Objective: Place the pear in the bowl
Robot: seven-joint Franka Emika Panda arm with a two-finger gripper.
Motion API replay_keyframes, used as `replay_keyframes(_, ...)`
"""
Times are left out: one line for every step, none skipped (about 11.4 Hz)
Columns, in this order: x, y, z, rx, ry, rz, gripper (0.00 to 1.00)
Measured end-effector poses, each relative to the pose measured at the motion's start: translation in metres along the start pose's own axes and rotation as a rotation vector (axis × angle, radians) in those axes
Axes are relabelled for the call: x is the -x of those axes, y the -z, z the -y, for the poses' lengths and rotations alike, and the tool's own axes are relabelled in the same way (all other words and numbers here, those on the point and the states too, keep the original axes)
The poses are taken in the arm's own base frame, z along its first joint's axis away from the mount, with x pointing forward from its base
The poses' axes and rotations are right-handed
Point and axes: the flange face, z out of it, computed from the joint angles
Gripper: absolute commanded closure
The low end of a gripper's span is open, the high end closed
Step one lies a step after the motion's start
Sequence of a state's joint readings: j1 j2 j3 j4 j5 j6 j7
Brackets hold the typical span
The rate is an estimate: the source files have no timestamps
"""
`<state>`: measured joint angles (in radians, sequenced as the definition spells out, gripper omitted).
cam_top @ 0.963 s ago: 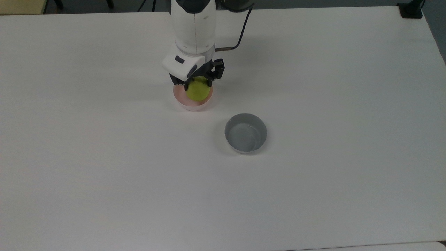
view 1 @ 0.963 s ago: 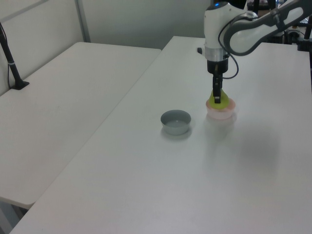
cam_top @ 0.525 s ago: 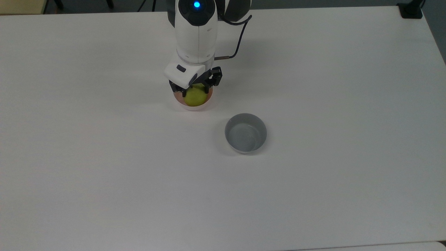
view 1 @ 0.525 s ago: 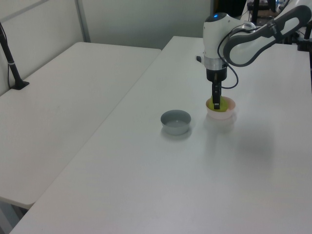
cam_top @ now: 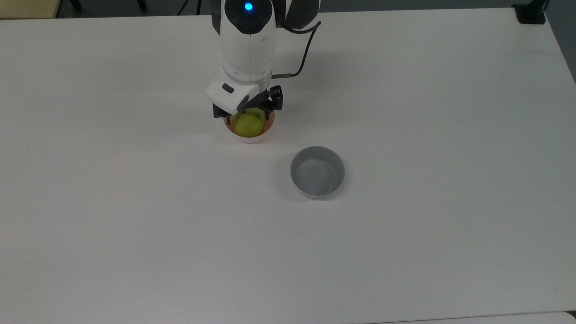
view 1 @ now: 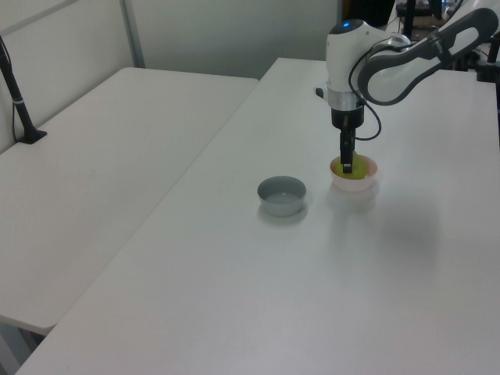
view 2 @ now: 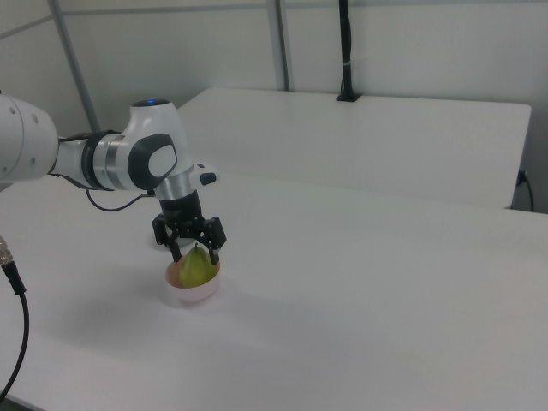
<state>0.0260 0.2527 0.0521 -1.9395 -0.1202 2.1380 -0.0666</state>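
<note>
Now spread apart, black fingertips (view 2: 176, 253) flanking the upper part of the pear (view 2: 198, 268) in the right view, no longer pinching it, with a visible gap on either side of the fruit. Gripper (view 2: 195, 251) poised just above the pale pink bowl (view 2: 193, 294), pointing straight down. Yellow-green pear (cam_top: 248, 123) sitting inside the bowl (cam_top: 250, 137), stem end up, filling most of it in the top view. White wrist of the arm (cam_top: 245, 42) rising toward 12 o'clock in the top view, a blue light glowing on its top and a dark cable looping off toward 2 o'clock. Grey bowl (cam_top: 317, 171) standing apart from the pink one, toward 4 o'clock from it in the top view, upright and holding nothing. In the left view, gripper (view 1: 345, 161) reaching down onto the pear (view 1: 349, 166) in the bowl (view 1: 355, 180), grey bowl (view 1: 282, 195) toward 8 o'clock from it. White table (cam_top: 135, 225) carrying both bowls.
</note>
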Motion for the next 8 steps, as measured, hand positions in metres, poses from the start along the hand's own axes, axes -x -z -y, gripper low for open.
replay_keyframes(0.000, 0.004, -0.002, 0.001, -0.021, -0.007, 0.00)
replay_keyframes(0.001, 0.011, -0.003, 0.004, -0.034, -0.017, 0.00)
replay_keyframes(0.003, 0.022, -0.006, 0.022, -0.034, -0.020, 0.00)
replay_keyframes(0.006, 0.038, -0.011, 0.046, -0.031, -0.012, 0.00)
replay_keyframes(0.009, 0.060, -0.016, 0.063, -0.040, -0.009, 0.00)
replay_keyframes(0.012, 0.082, -0.023, 0.071, -0.056, -0.008, 0.00)
replay_keyframes(0.016, 0.107, -0.034, 0.075, -0.082, -0.007, 0.00)
replay_keyframes(0.021, 0.130, -0.045, 0.078, -0.106, -0.009, 0.00)
